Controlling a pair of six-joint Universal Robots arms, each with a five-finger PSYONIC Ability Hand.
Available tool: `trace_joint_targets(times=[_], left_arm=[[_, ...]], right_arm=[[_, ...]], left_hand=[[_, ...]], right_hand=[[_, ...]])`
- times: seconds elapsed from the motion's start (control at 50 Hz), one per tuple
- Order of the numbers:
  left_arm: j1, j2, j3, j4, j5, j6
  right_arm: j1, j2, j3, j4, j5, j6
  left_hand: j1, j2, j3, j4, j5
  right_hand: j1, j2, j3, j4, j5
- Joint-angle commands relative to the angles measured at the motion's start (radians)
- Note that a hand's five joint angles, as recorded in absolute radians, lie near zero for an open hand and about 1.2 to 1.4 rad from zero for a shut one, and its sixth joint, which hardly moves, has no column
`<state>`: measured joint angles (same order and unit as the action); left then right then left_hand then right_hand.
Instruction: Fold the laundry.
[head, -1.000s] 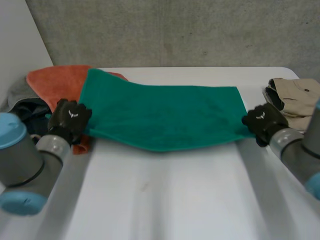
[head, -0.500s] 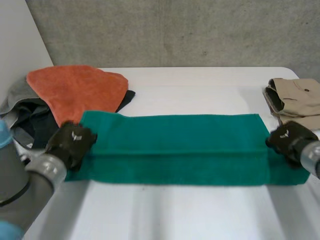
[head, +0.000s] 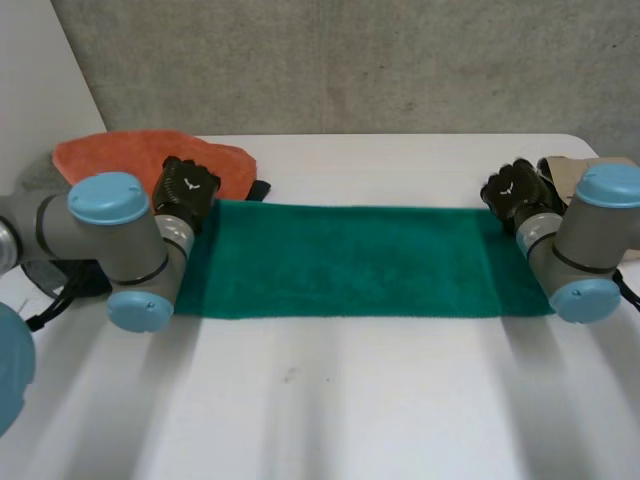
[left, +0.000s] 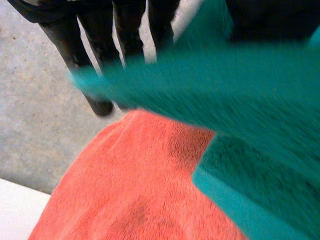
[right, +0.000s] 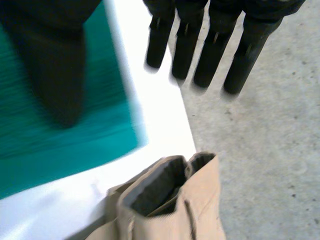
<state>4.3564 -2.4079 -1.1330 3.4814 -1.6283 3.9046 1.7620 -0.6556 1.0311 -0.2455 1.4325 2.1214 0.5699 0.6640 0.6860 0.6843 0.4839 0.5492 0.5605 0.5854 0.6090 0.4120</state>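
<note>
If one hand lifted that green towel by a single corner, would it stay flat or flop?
Likely flop: the green towel lies folded in soft layers on the table, and in the left wrist view its raised edge bends and sags. Its fuzzy pile suggests that it would drag and bunch when pushed, not slide.

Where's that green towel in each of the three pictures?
Head view: green towel flat on the table, between left hand and right hand.
Left wrist view: towel across the left hand, beside the orange towel.
Right wrist view: towel beside the fingers, near the beige clothes.
Shared landmarks: orange towel at its left end, beige clothes at its right.
</note>
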Motion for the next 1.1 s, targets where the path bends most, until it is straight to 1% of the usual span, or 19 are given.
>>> trace_joint_targets(times=[0.02,0.1,0.12,0.18,0.2,0.26,0.28,0.34,0.36,0.44,0.46,0.56,0.76,0.78,0.8,0.82,0.98,1.04,1.1], left_arm=[[-0.031,-0.022,0.045,-0.007,-0.002,0.001],[-0.038,0.009,0.029,-0.011,-0.013,-0.004],[-0.038,0.024,0.024,-0.013,-0.018,-0.004],[-0.043,0.105,-0.027,-0.025,-0.047,-0.010],[-0.043,0.124,-0.043,-0.028,-0.051,-0.013],[-0.043,0.199,-0.122,-0.034,-0.053,-0.019],[-0.043,0.219,-0.142,-0.035,-0.053,-0.024],[-0.040,0.289,-0.232,-0.035,-0.045,-0.056],[-0.040,0.303,-0.252,-0.033,-0.044,-0.066],[-0.044,0.351,-0.333,-0.031,-0.028,-0.129],[-0.046,0.360,-0.355,-0.031,-0.013,-0.152],[-0.044,0.363,-0.387,-0.028,0.031,-0.191],[-0.046,0.349,-0.393,-0.024,0.036,-0.192],[-0.046,0.349,-0.393,-0.022,0.036,-0.192],[-0.046,0.349,-0.393,-0.024,0.036,-0.194],[-0.046,0.349,-0.393,-0.022,0.036,-0.194],[-0.046,0.369,-0.398,-0.024,0.030,-0.194],[-0.044,0.388,-0.406,-0.025,0.030,-0.192],[-0.044,0.408,-0.419,-0.025,0.034,-0.192]], right_arm=[[0.022,0.027,-0.062,-0.119,0.032,0.034],[0.011,-0.059,-0.036,-0.117,0.065,0.169],[0.008,-0.114,-0.004,-0.091,0.063,0.231],[0.002,-0.217,0.059,-0.020,0.046,0.308],[-0.012,-0.273,0.102,0.042,0.025,0.354],[-0.053,-0.341,0.168,0.135,-0.027,0.405],[-0.081,-0.369,0.208,0.197,-0.065,0.431],[-0.113,-0.389,0.268,0.293,-0.113,0.457],[-0.133,-0.389,0.299,0.351,-0.135,0.463],[-0.188,-0.389,0.374,0.431,-0.172,0.465],[-0.197,-0.391,0.388,0.433,-0.176,0.460],[-0.231,-0.380,0.432,0.387,-0.201,0.451],[-0.233,-0.302,0.435,0.270,-0.193,0.448],[-0.231,-0.292,0.432,0.267,-0.193,0.448],[-0.231,-0.285,0.431,0.262,-0.193,0.448],[-0.234,-0.277,0.429,0.253,-0.193,0.450],[-0.251,-0.286,0.471,0.223,-0.188,0.447],[-0.285,-0.312,0.481,0.219,-0.188,0.443],[-0.346,-0.375,0.491,0.212,-0.181,0.393]], left_hand=[[-0.395,-0.489,-0.511,-0.510,-0.484],[-0.395,-0.489,-0.511,-0.510,-0.484],[-0.395,-0.489,-0.511,-0.510,-0.484],[-0.395,-0.489,-0.511,-0.510,-0.484],[-0.395,-0.489,-0.511,-0.510,-0.484],[-0.395,-0.489,-0.511,-0.510,-0.484],[-0.395,-0.489,-0.511,-0.510,-0.484],[-0.395,-0.489,-0.511,-0.510,-0.484],[-0.395,-0.489,-0.511,-0.510,-0.484],[-0.395,-0.489,-0.511,-0.510,-0.484],[-0.395,-0.489,-0.511,-0.510,-0.484],[-0.395,-0.489,-0.511,-0.510,-0.484],[-0.395,-0.489,-0.511,-0.510,-0.484],[-0.395,-0.489,-0.511,-0.510,-0.484],[-0.395,-0.489,-0.511,-0.510,-0.484],[-0.395,-0.489,-0.511,-0.510,-0.484],[-0.395,-0.489,-0.511,-0.510,-0.484],[-0.395,-0.489,-0.511,-0.510,-0.484],[-0.395,-0.489,-0.511,-0.510,-0.484]], right_hand=[[-0.375,-0.386,-0.411,-0.434,-0.412],[-0.375,-0.386,-0.411,-0.434,-0.412],[-0.375,-0.386,-0.411,-0.434,-0.412],[-0.375,-0.386,-0.411,-0.434,-0.412],[-0.375,-0.386,-0.411,-0.434,-0.412],[-0.375,-0.386,-0.411,-0.434,-0.412],[-0.375,-0.386,-0.411,-0.434,-0.412],[-0.368,-0.379,-0.404,-0.427,-0.405],[-0.271,-0.283,-0.308,-0.331,-0.309],[-0.104,-0.115,-0.140,-0.164,-0.141],[-0.089,-0.100,-0.125,-0.148,-0.126],[0.000,-0.012,-0.037,-0.060,-0.038],[0.026,0.015,-0.010,-0.034,-0.011],[0.099,0.087,0.063,0.039,0.061],[0.265,0.254,0.229,0.205,0.228],[0.841,0.830,0.805,0.781,0.804],[0.847,0.836,0.811,0.787,0.810],[0.847,0.836,0.811,0.787,0.810],[0.847,0.836,0.811,0.787,0.810]])
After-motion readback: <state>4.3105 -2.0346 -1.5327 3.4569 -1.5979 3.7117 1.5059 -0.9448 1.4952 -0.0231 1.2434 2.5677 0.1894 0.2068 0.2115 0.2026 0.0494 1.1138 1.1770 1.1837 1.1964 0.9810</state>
